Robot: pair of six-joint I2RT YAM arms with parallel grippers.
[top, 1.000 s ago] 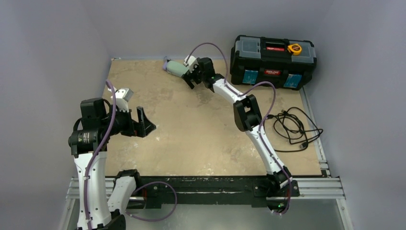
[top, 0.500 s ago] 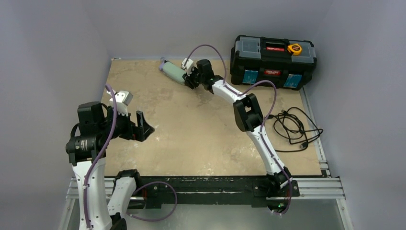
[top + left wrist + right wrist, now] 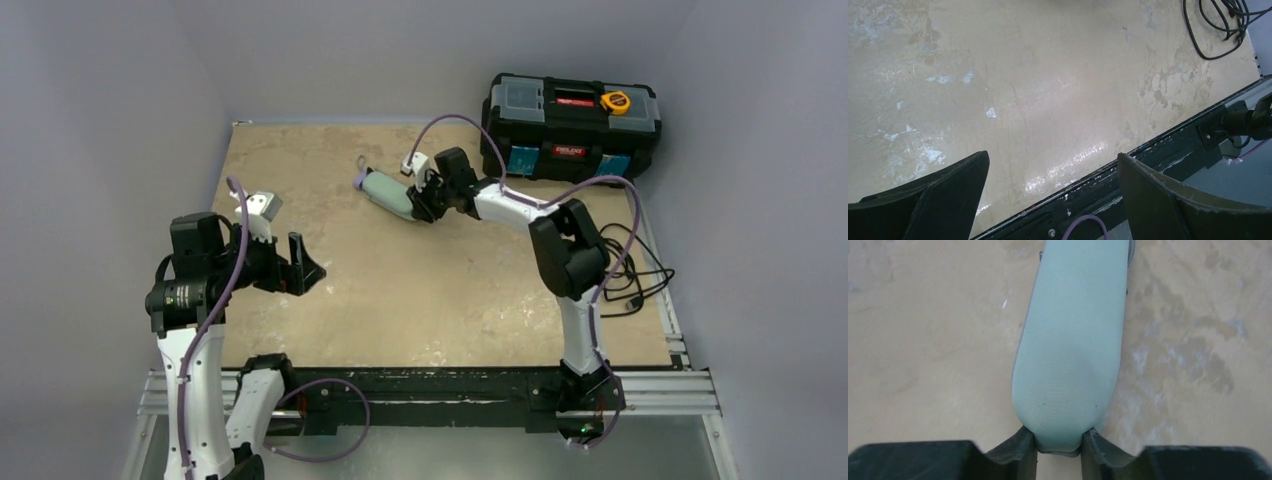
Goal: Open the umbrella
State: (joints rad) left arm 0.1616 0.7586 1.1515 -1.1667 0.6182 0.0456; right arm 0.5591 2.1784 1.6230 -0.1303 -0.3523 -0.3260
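Well inside the table (image 3: 450, 300) edges, right gripper (image 3: 422, 198) pinches umbrella (image 3: 386, 192).

Pale mint-green all over, that soft fabric sleeve (image 3: 1070, 350) on the compact folding umbrella (image 3: 387, 194), plain, with a lavender strap loop (image 3: 360, 182) at one end. The flat tabletop (image 3: 450, 290) beneath: mottled beige with whitish scuffs. The rectangular plastic toolbox (image 3: 545, 125) is black, with grey lid trays, a red label, blue stickers, and there's a round yellow tape measure (image 3: 615, 101).
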